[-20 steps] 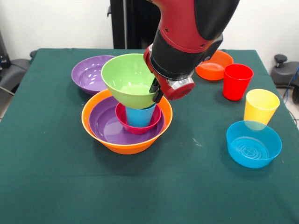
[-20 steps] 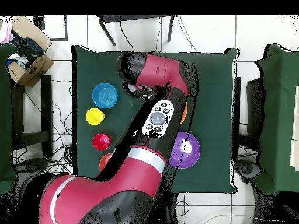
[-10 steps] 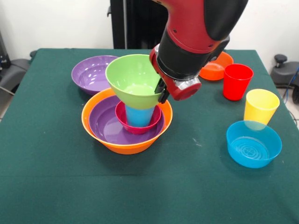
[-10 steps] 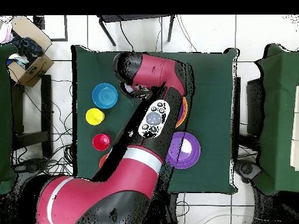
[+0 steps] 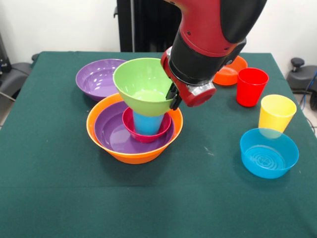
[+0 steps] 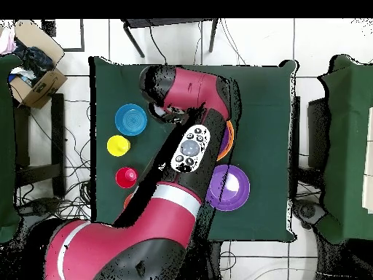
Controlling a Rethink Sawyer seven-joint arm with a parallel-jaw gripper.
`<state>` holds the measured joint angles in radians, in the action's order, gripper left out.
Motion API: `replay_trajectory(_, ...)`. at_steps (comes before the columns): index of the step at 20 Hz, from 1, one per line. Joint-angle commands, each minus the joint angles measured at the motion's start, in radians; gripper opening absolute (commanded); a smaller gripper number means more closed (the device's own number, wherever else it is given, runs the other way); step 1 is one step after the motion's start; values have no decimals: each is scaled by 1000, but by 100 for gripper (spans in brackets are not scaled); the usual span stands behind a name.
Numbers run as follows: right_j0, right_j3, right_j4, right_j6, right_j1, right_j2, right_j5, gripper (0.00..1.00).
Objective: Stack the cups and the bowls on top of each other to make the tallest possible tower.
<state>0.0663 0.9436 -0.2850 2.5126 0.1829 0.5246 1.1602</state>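
Green table (image 5: 59, 198) — lime bowl (image 5: 141, 87) (rim) at pincer (image 5: 172, 99)

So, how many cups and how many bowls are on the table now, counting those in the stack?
Cups: 3: blue cup, red cup, yellow cup
Bowls: 7: large orange bowl, nested purple bowl, pink-red bowl, green bowl, loose purple bowl, small orange bowl, blue bowl
Total: 10
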Motion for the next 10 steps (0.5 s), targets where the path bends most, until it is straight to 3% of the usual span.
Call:
replay_trajectory(1, 10, 11, 10, 59, -47, -129, 0, 0)
replay_trajectory(7, 14, 1, 36, 39, -50, -110, 10, 0)
replay_trajectory(8, 14, 0, 39, 37, -51, -108, 11, 100)
replay_trajectory(10, 13, -3, 41, 35, -52, -107, 16, 100)
